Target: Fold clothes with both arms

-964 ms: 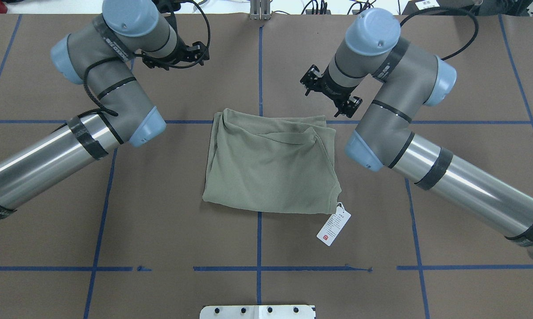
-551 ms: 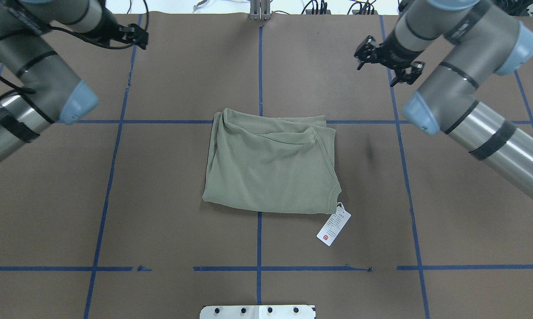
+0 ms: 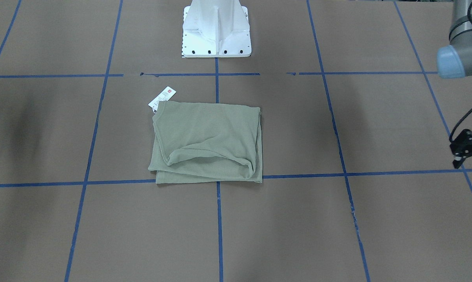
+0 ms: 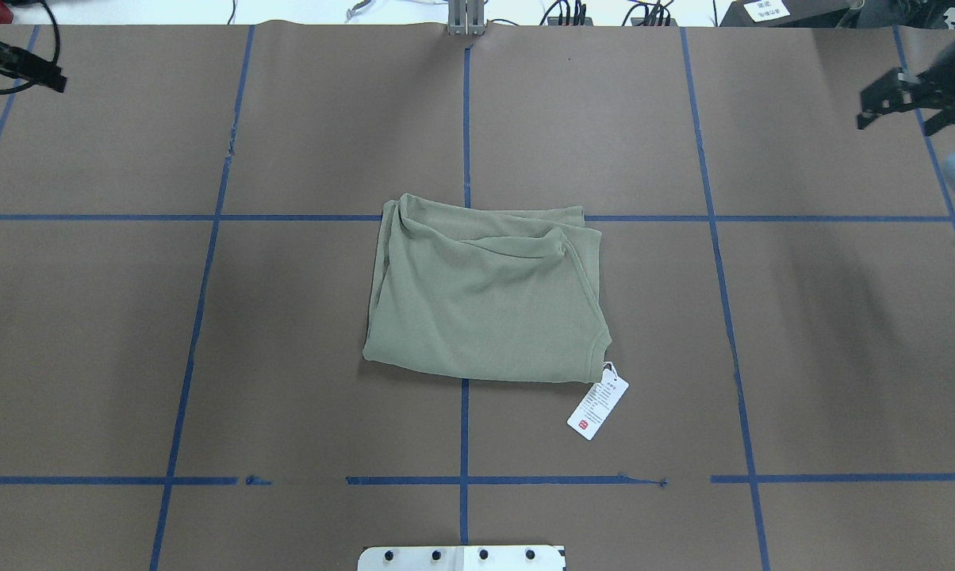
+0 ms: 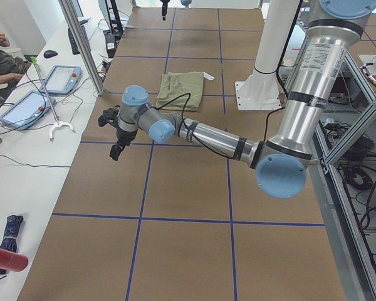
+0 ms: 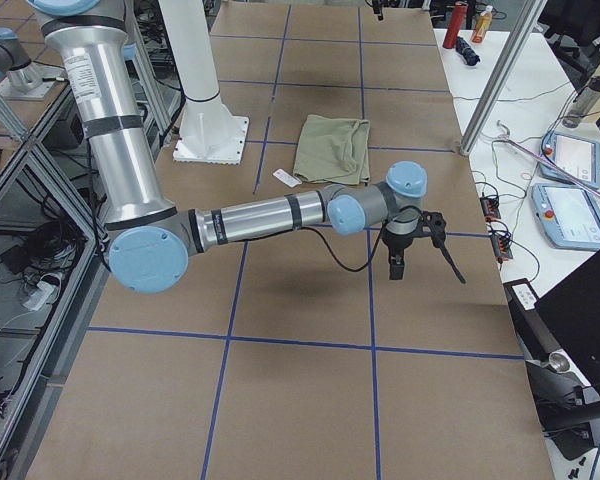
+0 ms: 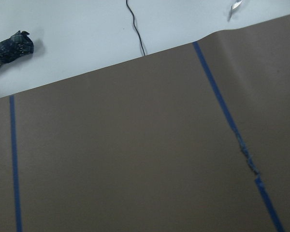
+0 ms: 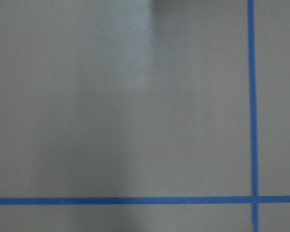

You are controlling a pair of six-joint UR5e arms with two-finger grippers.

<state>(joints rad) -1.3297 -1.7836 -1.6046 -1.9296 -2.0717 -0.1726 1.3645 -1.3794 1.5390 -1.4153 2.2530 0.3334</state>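
Arms (image 5: 213, 139) pulled outward, shirt (image 4: 485, 297) far from jaws

The shirt (image 4: 485, 297) lay on the table (image 4: 287, 357) between the left gripper (image 4: 40, 71) and right gripper (image 4: 899, 107), well apart from both and nearer the base (image 4: 462, 557). Its tag (image 4: 598, 408) lay on the right gripper's side, touching its corner.
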